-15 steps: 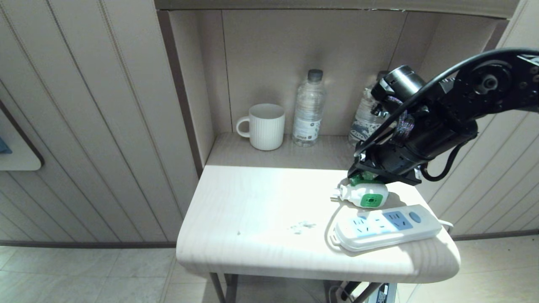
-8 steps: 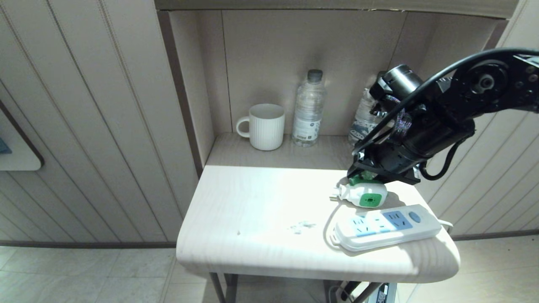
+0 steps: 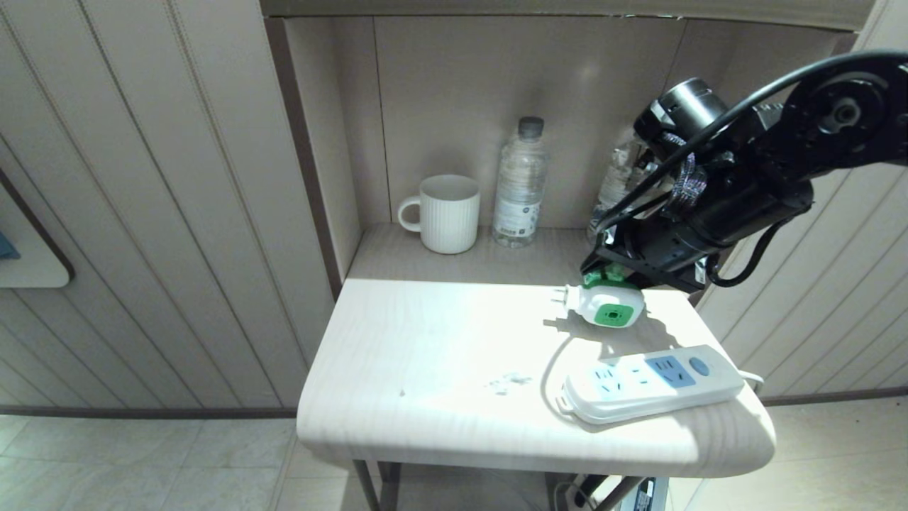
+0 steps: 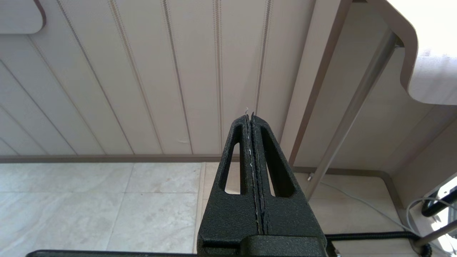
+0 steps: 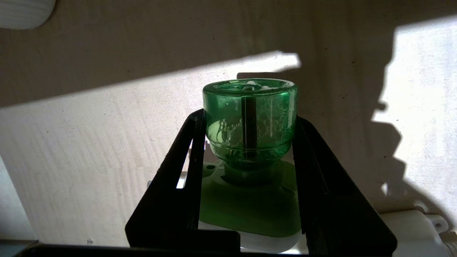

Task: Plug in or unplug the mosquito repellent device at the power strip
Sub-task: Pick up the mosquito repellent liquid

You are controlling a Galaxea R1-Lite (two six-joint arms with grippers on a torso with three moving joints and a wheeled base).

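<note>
The mosquito repellent device (image 3: 604,306) hangs just above the table (image 3: 425,355), its white head with the green centre facing me and its plug prongs pointing left. My right gripper (image 3: 603,277) is shut on its translucent green bottle (image 5: 250,114), one black finger (image 5: 185,160) pressed against each side. The white power strip (image 3: 649,383) lies flat near the table's front right corner, its sockets empty, a short way in front of the held device. My left gripper (image 4: 250,116) is shut on nothing, parked low beside the table facing the panelled wall.
A white ribbed mug (image 3: 447,213) and a clear water bottle (image 3: 520,184) stand in the niche at the back. A second bottle (image 3: 616,188) is partly hidden behind my right arm. The niche walls close in behind and beside the arm.
My right gripper has risen and drawn back toward the niche with the device in it. The device has come off the table beside the power strip. The strip has not moved.
</note>
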